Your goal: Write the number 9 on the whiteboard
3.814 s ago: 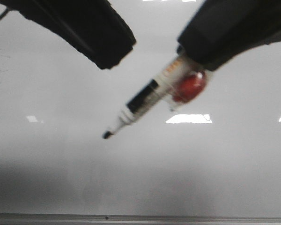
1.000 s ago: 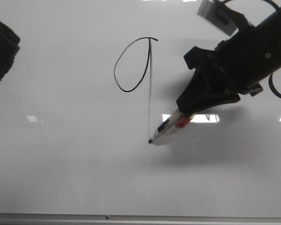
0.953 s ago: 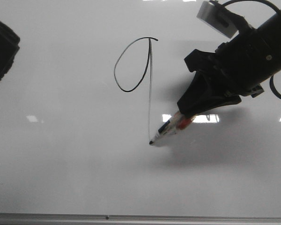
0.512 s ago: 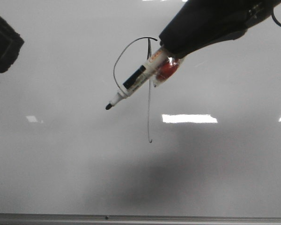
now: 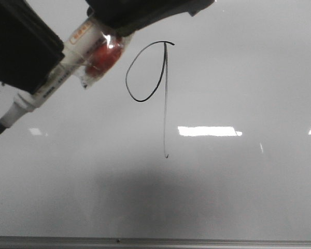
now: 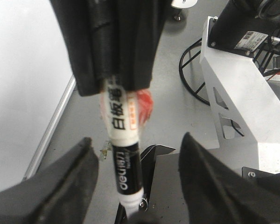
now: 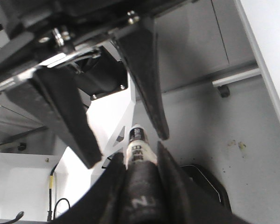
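Black marker line on the whiteboard (image 5: 249,181): we count one number 9 (image 5: 155,83), slanted oval loop upper centre joined to a long straight tail running down, complete. We see one marker pen (image 5: 52,85), uncapped, black tip at far left off the board surface, clamped in the right gripper (image 7: 140,161). Our left gripper (image 6: 135,177) is spread wide, one finger (image 6: 56,182) on each side of the pen's lower barrel, not touching it.
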